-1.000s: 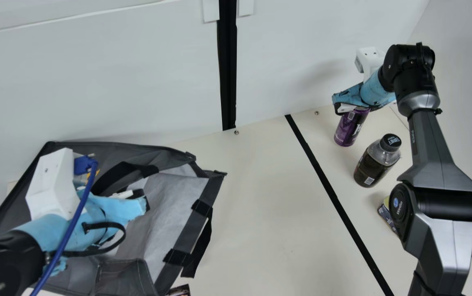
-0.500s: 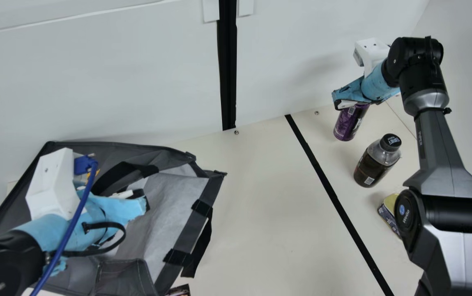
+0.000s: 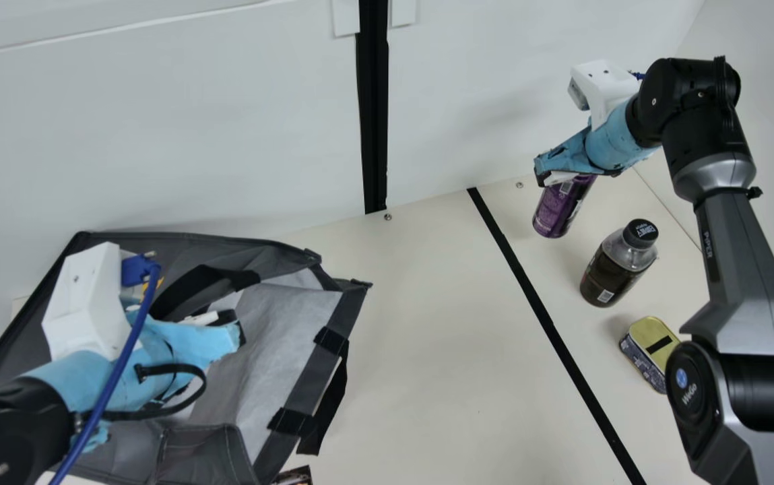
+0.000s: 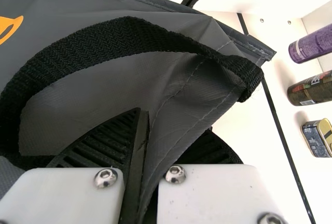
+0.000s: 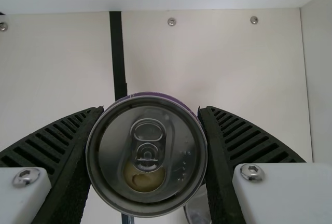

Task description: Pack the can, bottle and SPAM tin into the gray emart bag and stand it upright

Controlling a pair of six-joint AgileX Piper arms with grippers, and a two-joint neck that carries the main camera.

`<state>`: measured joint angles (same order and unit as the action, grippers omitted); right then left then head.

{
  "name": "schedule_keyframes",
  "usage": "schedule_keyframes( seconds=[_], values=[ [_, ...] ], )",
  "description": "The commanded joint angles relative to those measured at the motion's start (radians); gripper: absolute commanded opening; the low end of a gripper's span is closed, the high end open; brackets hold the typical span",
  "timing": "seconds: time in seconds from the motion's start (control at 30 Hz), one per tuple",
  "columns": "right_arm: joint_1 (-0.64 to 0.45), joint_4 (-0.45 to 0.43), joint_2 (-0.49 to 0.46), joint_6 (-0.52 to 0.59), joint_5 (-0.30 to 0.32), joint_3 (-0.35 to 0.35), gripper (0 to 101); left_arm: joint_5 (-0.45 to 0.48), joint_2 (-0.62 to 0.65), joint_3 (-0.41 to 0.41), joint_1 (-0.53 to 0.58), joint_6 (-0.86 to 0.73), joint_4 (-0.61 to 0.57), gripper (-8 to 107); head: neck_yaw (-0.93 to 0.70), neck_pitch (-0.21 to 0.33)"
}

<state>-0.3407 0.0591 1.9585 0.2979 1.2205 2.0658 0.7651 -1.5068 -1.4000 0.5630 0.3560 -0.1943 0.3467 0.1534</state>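
Because the gray bag slumps, the left gripper, clamped on its edge, should hold that cloth taut. The right gripper should swing wide of the bottle (one nudge might topple it), keeping the can, squeezed between its fingers, level; the tin sits in front of the bottle.

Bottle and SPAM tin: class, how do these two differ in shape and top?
The bottle is tall and round; the SPAM tin is low and boxy with rounded corners. The bottle ends in a black cap, the SPAM tin in a flat yellowish top with a dark strip. Both rest on the table.
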Motion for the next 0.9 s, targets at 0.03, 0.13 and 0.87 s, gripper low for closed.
schedule_keyframes(
  seconds=[0.03,0.13,0.87],
  values=[
    [0.005,0.004,-0.04,0.016,-0.001,-0.045,0,0.0,0.0,0.0,0.0,0.0,0.0,-8,0.002,0.021],
    [0.009,0.006,-0.077,0.032,-0.001,-0.085,0,0.0,0.0,0.0,0.0,0.0,0.0,-8,0.002,0.021],
    [0.057,0.023,-0.341,0.101,-0.001,-0.35,0,0.0,0.0,0.0,0.0,0.0,0.0,-8,0.002,0.021]
  ],
)
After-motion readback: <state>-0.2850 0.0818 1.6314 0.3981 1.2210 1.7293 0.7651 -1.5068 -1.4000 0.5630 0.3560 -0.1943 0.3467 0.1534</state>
